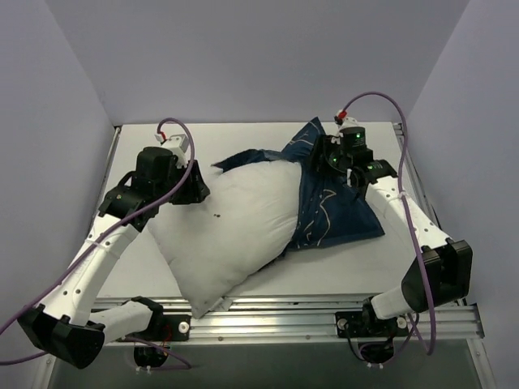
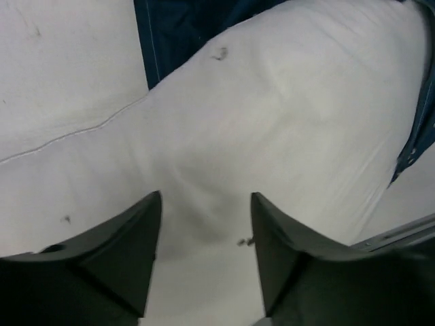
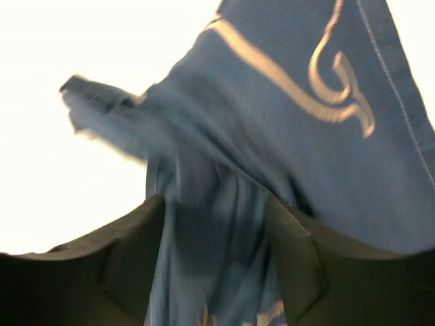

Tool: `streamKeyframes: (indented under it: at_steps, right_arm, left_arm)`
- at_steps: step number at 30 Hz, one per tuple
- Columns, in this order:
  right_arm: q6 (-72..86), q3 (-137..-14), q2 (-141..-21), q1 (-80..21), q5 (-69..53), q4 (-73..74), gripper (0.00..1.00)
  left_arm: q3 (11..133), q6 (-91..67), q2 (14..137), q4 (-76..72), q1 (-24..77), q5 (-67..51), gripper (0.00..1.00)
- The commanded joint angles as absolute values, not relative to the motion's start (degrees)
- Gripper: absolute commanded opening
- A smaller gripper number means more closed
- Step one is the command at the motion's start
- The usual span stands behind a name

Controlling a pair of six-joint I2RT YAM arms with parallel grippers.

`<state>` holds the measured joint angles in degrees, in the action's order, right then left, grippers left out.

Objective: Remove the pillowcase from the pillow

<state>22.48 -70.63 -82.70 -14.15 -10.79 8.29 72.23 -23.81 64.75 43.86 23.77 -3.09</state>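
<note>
The white pillow lies across the middle of the bench. Only its 3 o'clock end is tucked inside the navy pillowcase. At 9 o'clock the left gripper has its jaws open above the pillow. At 2 o'clock the right gripper has its jaws open over bunched pillowcase.

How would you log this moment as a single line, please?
left hand: open and empty above plump white stuffed pillow | right hand: open and empty over navy fish-print fabric pillowcase | pillow: mostly uncovered
</note>
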Motion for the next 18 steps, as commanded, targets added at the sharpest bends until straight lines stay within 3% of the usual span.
streamKeyframes:
  at_steps: [1,2,4,6,11,18]
  right_arm:
    - [18.20,-73.65,-81.57,-17.84,-2.99,6.85,0.59]
    - [17.58,-73.74,-81.13,-18.36,-2.29,7.64,0.67]
    - [17.32,-73.13,-78.76,-18.89,-1.76,9.75,0.74]
    - [16.87,-71.73,-75.52,-19.25,-0.80,10.72,0.82]
    - [17.75,-63.91,-67.69,-20.83,-0.18,10.81,0.92]
    - [19.16,-54.06,-56.70,-21.71,-2.02,10.38,0.94]
  left_arm:
    - [77.34,-19.52,65.65,36.48,25.99,0.00,0.65]
    - [78.65,-18.90,65.65,35.78,27.76,1.74,0.73]
    - [79.10,-16.28,65.31,35.42,34.93,5.69,0.89]
    - [78.67,-14.86,64.95,35.33,39.61,11.58,0.94]
    - [73.49,-12.05,65.47,31.48,53.58,20.20,0.96]
    - [69.97,-9.76,72.50,26.99,59.15,26.90,0.97]
